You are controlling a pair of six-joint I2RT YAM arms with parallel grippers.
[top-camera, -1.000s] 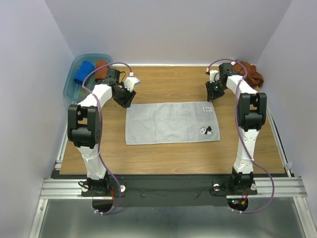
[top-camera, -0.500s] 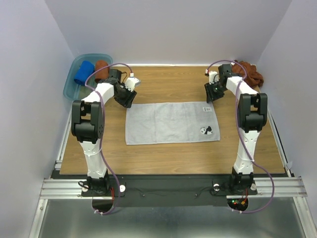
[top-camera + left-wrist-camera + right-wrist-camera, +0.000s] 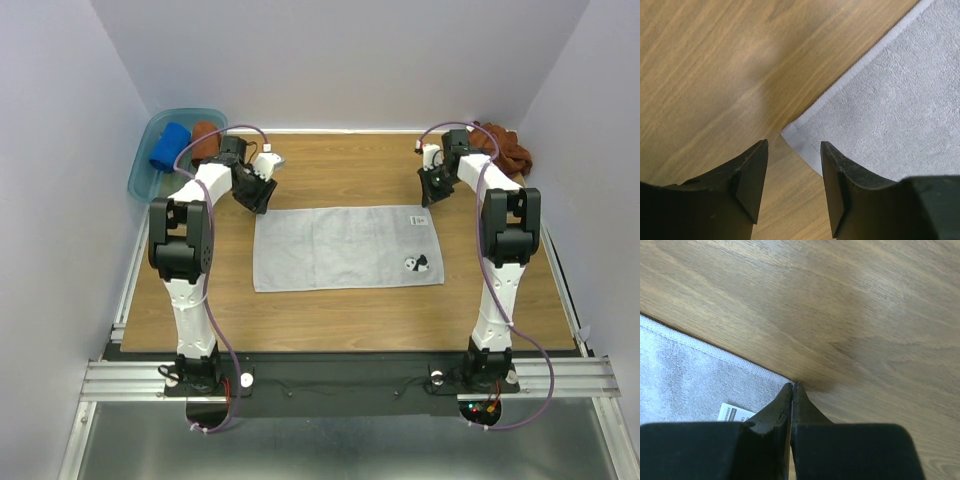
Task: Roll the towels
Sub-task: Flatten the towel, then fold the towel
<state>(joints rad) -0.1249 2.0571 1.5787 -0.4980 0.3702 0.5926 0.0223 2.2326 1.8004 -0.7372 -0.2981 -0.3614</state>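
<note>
A light grey towel lies flat in the middle of the table, with a small panda mark and a white label near its right end. My left gripper is open just above the towel's far left corner, which shows between its fingers. My right gripper is shut, its tips meeting right on the grey towel's far right corner. A rust-brown towel lies crumpled at the back right corner of the table.
A translucent blue tub stands at the back left and holds a blue roll and a rust-brown roll. Pale grey walls close in the table on three sides. The towel's white label lies beside my right fingers.
My right gripper has closed at the towel's far right corner. The left arm has shifted slightly at the far left corner, its jaws still open. The towel lies as before.
</note>
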